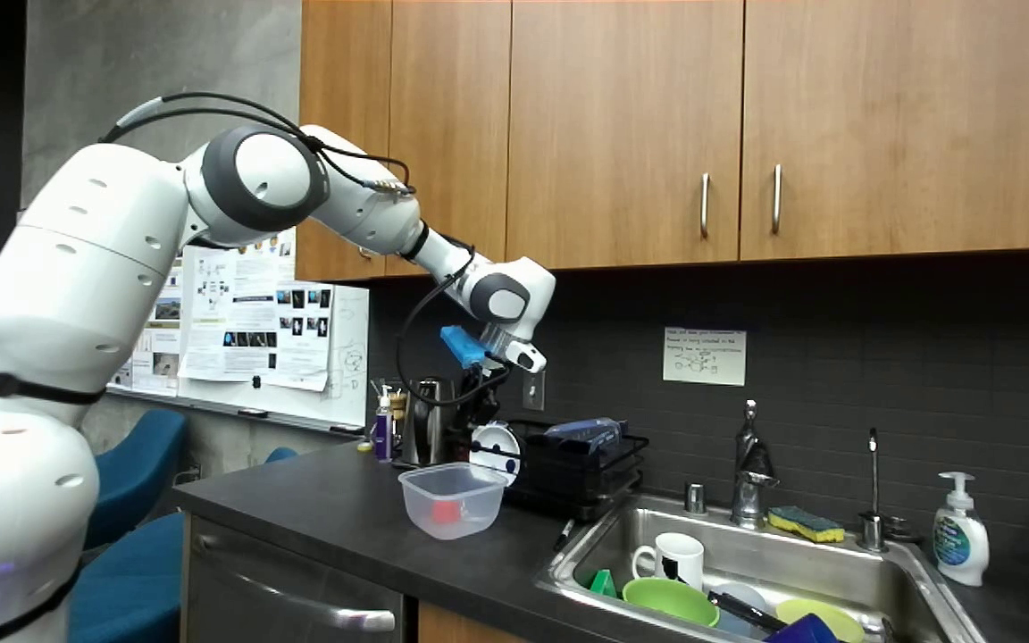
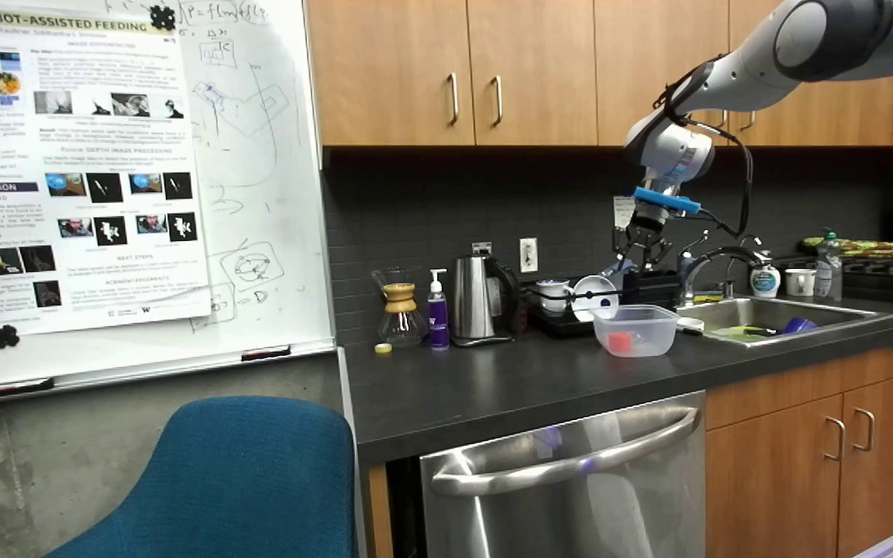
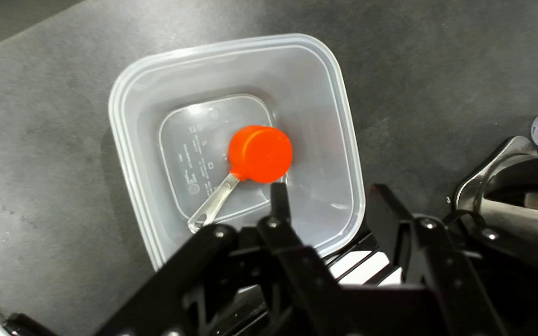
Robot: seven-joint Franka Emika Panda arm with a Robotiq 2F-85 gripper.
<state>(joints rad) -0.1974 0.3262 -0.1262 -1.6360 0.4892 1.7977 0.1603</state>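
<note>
Wooden cupboards (image 1: 626,134) hung above a dark table (image 1: 327,505), where a clear plastic tub (image 3: 318,107) stood just beside a black dish rack (image 1: 559,469). Inside the tub lay a red-orange measuring cup (image 3: 266,154). Both exterior views showed it merely as a red patch through the tub's wall; the wrist view alone showed its pale handle (image 3: 215,200), pointing toward that view's lower left, with the long axis slanting up and right to the round end. The jaws hung above the tub's level, spread apart and grasping nothing. In an exterior view, a white mug (image 1: 682,558) sat in the sink (image 1: 800,572).
</note>
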